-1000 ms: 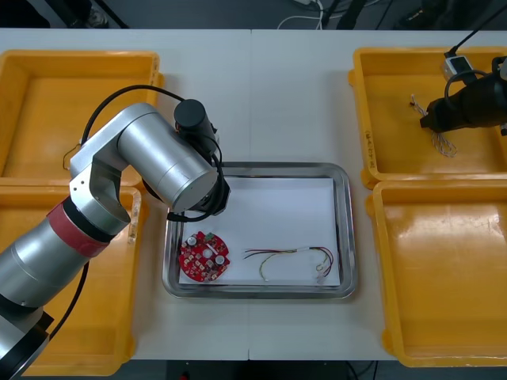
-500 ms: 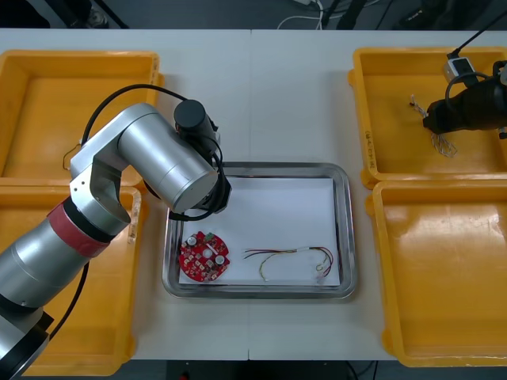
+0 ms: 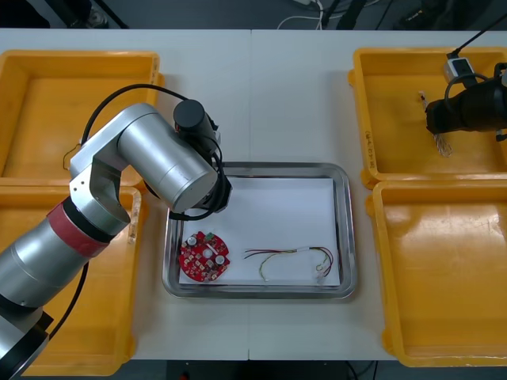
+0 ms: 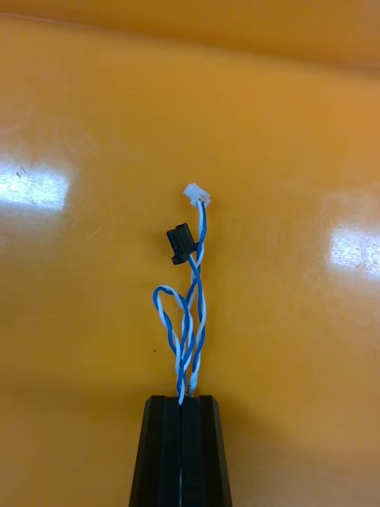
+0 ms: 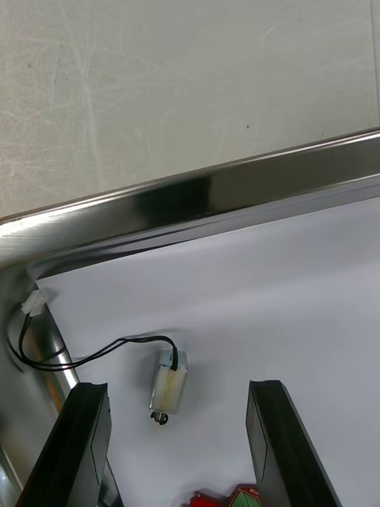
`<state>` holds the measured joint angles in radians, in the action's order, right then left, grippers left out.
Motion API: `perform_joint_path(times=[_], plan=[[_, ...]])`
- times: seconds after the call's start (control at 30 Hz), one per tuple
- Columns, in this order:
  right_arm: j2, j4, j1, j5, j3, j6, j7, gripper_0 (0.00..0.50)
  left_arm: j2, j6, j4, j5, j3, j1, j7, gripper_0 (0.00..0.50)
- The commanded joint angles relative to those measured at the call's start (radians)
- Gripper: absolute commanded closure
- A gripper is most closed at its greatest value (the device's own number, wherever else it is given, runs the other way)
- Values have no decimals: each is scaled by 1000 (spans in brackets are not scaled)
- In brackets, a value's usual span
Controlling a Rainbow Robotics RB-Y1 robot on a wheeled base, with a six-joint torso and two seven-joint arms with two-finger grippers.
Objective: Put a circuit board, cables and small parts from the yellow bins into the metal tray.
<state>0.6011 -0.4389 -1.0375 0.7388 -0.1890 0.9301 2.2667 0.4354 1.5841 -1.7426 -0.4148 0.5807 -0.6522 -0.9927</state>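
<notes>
My left gripper is open low over the metal tray, near its far left corner. Between its fingers, on the white liner, lies a small metal part with a thin black cable. In the front view my left arm covers that spot. My right gripper is shut on a twisted blue and white cable in the far right yellow bin. The cable's black and white plugs lie past the fingertips. A round red circuit board and a red and yellow cable lie in the tray.
Two yellow bins stand at the left and a near right bin at the right. The tray's shiny rim runs just beyond my left fingers, with bare table behind it.
My right gripper has closed on the cable in the far right bin. The left arm has stayed still.
</notes>
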Motion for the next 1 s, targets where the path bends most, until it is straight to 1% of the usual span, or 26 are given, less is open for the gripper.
perform_joint_path(times=[0.03, 0.1, 0.17, 0.27, 0.4, 0.6, 0.8, 0.93, 1.0], plan=[[-9, -83, 19, -39, -17, 55, 27, 500, 26, 30, -15, -53, -28, -30, 98, 0], [-9, -147, 21, -76, -18, 127, 19, 500, 28, 71, -17, -78, -58, -53, 91, 0], [-7, -187, 21, -104, -27, 171, 13, 500, 31, 96, -17, -98, -78, -70, 85, 0], [-7, -253, 21, -151, -64, 265, 2, 500, 46, 146, -18, -150, -134, -103, 72, 0], [-4, -307, 21, -159, -75, 346, -6, 500, 68, 189, -18, -196, -183, -132, 55, 0], [2, -419, 21, -190, -83, 484, -24, 500, 121, 249, -20, -271, -265, -172, 25, 0], [2, -541, 21, -242, -109, 633, -42, 500, 155, 303, -17, -282, -334, -181, -53, 0], [2, -632, 34, -254, -142, 743, -61, 500, 175, 313, 3, -288, -386, -182, -116, 0], [2, -689, 50, -257, -155, 793, -69, 500, 183, 315, 32, -292, -414, -188, -155, 0]])
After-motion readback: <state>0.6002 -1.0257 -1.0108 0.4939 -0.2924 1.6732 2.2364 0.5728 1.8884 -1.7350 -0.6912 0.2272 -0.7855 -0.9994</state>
